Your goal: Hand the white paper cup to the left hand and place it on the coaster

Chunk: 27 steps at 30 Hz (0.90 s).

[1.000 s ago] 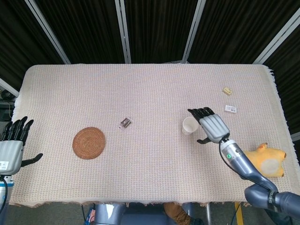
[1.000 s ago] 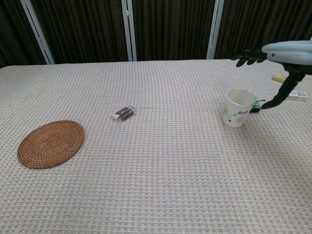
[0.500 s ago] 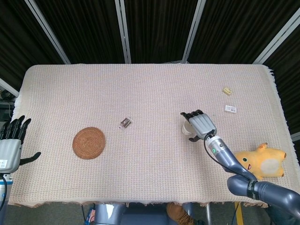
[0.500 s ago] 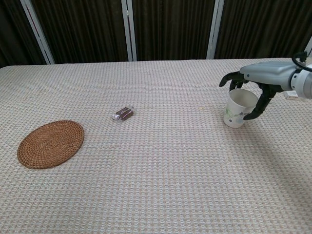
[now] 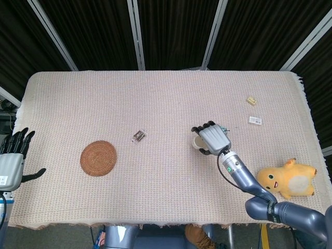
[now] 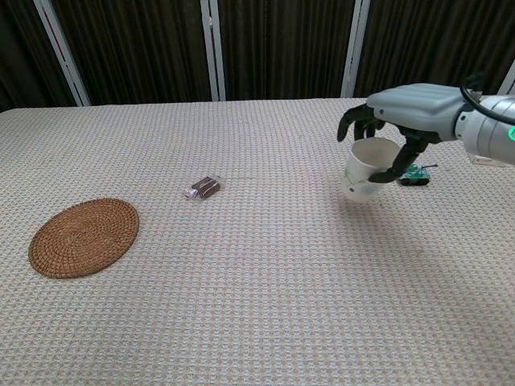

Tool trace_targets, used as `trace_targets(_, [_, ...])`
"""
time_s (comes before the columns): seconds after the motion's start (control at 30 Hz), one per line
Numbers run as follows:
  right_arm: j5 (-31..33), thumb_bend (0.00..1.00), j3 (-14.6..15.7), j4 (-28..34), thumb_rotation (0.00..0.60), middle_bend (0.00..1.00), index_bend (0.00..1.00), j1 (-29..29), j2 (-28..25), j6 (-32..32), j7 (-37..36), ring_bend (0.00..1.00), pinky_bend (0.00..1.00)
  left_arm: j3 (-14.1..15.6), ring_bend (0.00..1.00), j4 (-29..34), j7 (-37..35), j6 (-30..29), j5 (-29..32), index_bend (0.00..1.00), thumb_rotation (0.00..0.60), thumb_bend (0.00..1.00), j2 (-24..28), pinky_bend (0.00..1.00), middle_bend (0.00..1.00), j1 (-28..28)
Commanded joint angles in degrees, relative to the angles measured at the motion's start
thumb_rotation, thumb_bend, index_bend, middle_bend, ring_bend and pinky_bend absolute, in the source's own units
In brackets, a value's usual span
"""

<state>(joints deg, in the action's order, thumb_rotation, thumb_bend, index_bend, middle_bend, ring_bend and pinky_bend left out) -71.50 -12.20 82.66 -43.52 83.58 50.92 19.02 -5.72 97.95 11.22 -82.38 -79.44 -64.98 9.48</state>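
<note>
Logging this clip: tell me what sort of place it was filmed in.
Probably a robot lab or data-collection booth, not a home: dark curtains on metal frame poles enclose a cloth-covered table, where scattered props like a plush toy lie.

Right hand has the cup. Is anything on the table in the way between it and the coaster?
Mostly clear. The small wrapped packet lies between the paper cup, held by the right hand, and the coaster, slightly behind the direct line. Nothing else visible.

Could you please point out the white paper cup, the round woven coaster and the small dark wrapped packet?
white paper cup [image 6: 362, 170], chest view, side wall below the rim
round woven coaster [image 6: 84, 236], chest view, centre of the weave
small dark wrapped packet [image 6: 204, 187], chest view, middle of the wrapper
</note>
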Motion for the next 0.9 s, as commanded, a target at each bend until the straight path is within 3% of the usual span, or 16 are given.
trace_targets(0.03, [-2.1,0.17,-0.9,6.1,0.600,0.39,0.27,-2.5,-2.1,-0.9,1.7,0.32,0.26,0.0,0.00,0.0,-0.5,0.4,0.3,0.00,0.600,0.00,0.3,0.00,0.00,0.1])
trace_targets(0.17, [-2.5,0.17,-2.5,9.3,0.600,0.39,0.28,-7.7,-1.1,-4.4,7.2,0.32,0.27,-0.4,0.00,-0.2,-1.3,1.2,0.9,0.00,0.600,0.00,0.5,0.00,0.00,0.5])
trace_targets(0.3, [1.5,0.17,-3.4,9.9,0.600,0.39,0.28,-12.1,2.6,-6.7,13.7,0.32,0.27,-0.6,0.00,-0.6,-1.7,1.9,1.6,0.00,0.600,0.00,0.6,0.00,0.00,0.7])
trace_targets(0.6, [12.5,0.16,-1.4,6.9,0.600,0.39,0.27,-17.3,10.8,-5.8,25.0,0.32,0.28,-0.8,0.00,-0.9,-2.9,2.2,2.3,0.00,0.600,0.00,1.1,0.00,0.00,0.7])
trace_targets(0.7, [13.9,0.05,-0.9,6.6,0.600,0.27,0.12,-17.6,11.5,-5.1,25.9,0.24,0.27,-0.8,0.00,-0.9,-3.1,2.2,2.2,0.00,0.600,0.00,1.2,0.00,0.00,0.8])
trace_targets(0.77, [14.8,0.00,-0.5,6.7,0.600,0.07,0.00,-17.7,11.4,-4.4,26.8,0.10,0.22,-0.7,0.00,-0.9,-3.2,2.4,2.1,0.00,0.600,0.00,1.3,0.00,0.00,0.8])
trace_targets(0.83, [16.4,0.00,-0.1,8.3,0.600,0.00,0.00,-17.7,10.5,-3.8,27.3,0.04,0.19,-0.7,0.00,-0.9,-3.3,2.4,2.2,0.00,0.600,0.00,1.3,0.00,0.00,0.8])
trace_targets(0.9, [16.6,0.00,-0.1,10.0,0.600,0.00,0.00,-17.4,9.5,-2.9,27.3,0.02,0.18,-0.6,0.00,-0.9,-3.2,2.5,2.2,0.00,0.600,0.00,1.3,0.00,0.00,0.9])
